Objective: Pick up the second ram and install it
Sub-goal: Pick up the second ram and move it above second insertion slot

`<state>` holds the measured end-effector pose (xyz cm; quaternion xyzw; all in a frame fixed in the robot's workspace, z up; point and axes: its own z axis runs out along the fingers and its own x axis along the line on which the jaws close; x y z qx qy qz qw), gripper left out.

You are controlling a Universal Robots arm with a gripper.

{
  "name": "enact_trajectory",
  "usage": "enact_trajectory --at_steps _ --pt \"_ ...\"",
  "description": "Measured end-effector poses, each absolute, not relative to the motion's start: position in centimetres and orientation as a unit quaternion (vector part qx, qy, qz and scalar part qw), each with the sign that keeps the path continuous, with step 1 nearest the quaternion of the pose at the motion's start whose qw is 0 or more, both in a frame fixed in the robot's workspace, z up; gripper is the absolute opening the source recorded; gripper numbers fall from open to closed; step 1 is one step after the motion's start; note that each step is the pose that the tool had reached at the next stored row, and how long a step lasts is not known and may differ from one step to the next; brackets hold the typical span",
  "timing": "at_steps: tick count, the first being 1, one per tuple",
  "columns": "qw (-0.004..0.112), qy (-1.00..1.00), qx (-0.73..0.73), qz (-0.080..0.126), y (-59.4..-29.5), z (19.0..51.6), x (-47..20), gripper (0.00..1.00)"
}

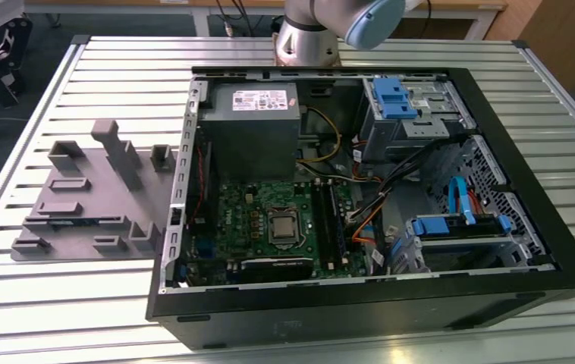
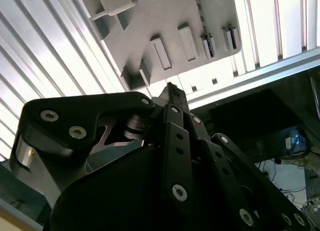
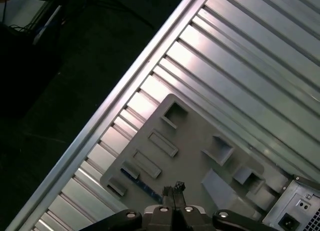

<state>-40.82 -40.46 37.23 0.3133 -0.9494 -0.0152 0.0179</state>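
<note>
The gripper hangs over the tray, fingers closed on nothing. The ram looks light, stiff and fragile; I'd pinch its flat faces mid-length.

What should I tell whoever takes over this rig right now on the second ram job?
Gripper: jaws shut, nothing in them, hanging well above the grey tray.
Second ram: in the tray, apart from the gripper, on the exterior view's left of the open computer case.
Done: nothing of this step shows yet.
Left: the pick-up, and the install on the motherboard.
</note>
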Motion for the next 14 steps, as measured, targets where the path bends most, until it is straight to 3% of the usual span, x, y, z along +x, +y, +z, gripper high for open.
enact_trajectory --at_steps 14 --pt "0.019 -0.936 0.352 -0.014 -40.46 37.23 -40.85 0.11"
